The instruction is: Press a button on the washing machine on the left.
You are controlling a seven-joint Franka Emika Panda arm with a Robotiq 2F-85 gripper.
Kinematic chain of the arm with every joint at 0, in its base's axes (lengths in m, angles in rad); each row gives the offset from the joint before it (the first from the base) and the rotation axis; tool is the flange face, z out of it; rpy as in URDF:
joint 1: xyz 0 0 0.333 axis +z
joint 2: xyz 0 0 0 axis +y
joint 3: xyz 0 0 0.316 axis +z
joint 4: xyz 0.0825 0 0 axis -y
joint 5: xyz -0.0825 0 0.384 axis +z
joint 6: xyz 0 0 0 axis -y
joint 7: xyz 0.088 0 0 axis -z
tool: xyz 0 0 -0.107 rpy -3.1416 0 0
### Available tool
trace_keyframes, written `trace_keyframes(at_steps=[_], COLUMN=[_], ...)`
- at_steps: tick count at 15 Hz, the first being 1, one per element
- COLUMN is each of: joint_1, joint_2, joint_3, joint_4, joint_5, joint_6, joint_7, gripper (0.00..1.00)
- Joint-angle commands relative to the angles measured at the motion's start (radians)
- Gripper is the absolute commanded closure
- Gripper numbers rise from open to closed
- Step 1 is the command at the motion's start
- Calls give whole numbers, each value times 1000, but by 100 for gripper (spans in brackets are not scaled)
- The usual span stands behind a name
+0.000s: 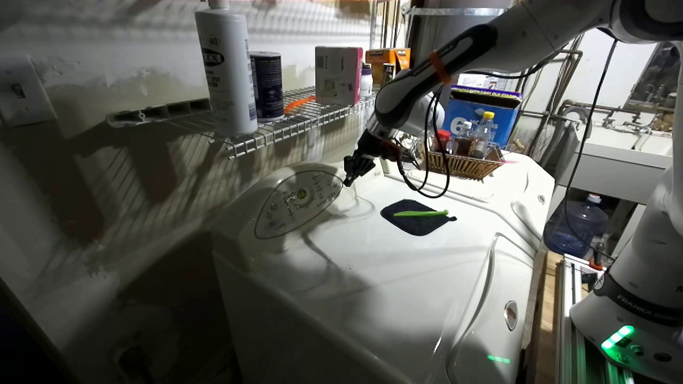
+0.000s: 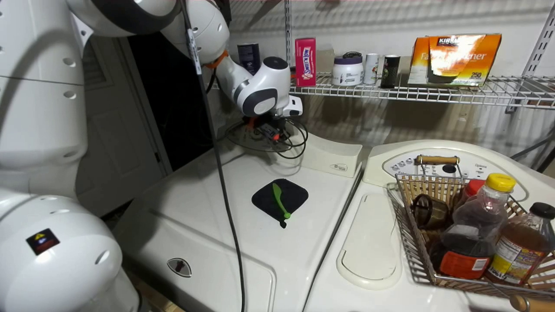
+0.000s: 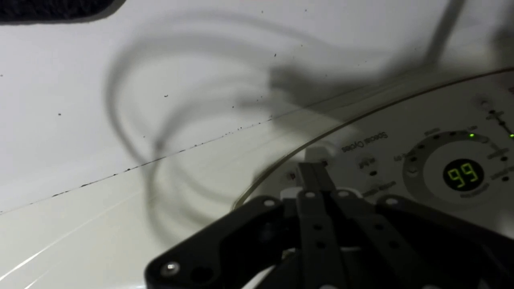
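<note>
Glossy white, the washing machine (image 1: 331, 277) stood beside a wall (image 1: 149, 64), its oval control panel (image 1: 285, 213) showing lit digits (image 3: 464, 175). Near one end of that panel was the gripper (image 3: 315, 172), its jaws pressed together (whether it touched the surface, I could not tell). On the machine lay a dark pad (image 1: 415, 226) with a green knife-shaped object (image 1: 421, 214) across it. Just beside stood another white appliance (image 2: 373, 242), carrying a basket (image 1: 460, 167) with bottles (image 2: 466, 260).

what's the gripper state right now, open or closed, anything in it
Gripper: closed, its jaws together, with nothing visible held between them.
</note>
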Motion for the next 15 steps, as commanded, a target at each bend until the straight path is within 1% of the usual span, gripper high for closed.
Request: trace_keyframes(at_steps=[1, 6, 15], joint_1=[-22, -23, -28], joint_2=[2, 2, 52], joint_3=[23, 24, 27], joint_4=[2, 4, 50], joint_5=[-18, -18, -17], joint_6=[2, 2, 14], joint_7=[14, 14, 31], gripper=[99, 100, 100])
